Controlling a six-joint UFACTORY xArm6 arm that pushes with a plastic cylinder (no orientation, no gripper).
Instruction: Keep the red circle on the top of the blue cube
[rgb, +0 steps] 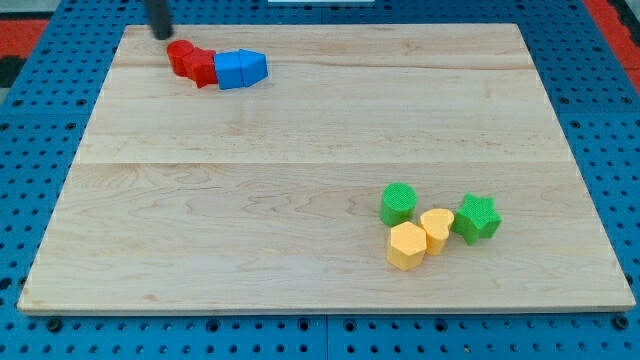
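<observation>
Red circle (181, 55) at desk (300, 160) top-left corner, beside another red block (203, 68), which touches blue cube (233, 70). My tip (162, 35) just up-left of circle. No jaws on end effector; nothing grasped. Judgement: circle left of cube, not above; placement unfinished.

the rod is cut off by the view's top edge, so only its lower stretch and the tip (162, 35) show, just up-left of the red blocks (190, 61). these red blocks press together, and how many there are and their shapes cannot be told. the blue blocks (240, 68) likewise merge into one mass. the yellow hexagon (407, 246) hides part of the other yellow block (437, 229).
</observation>
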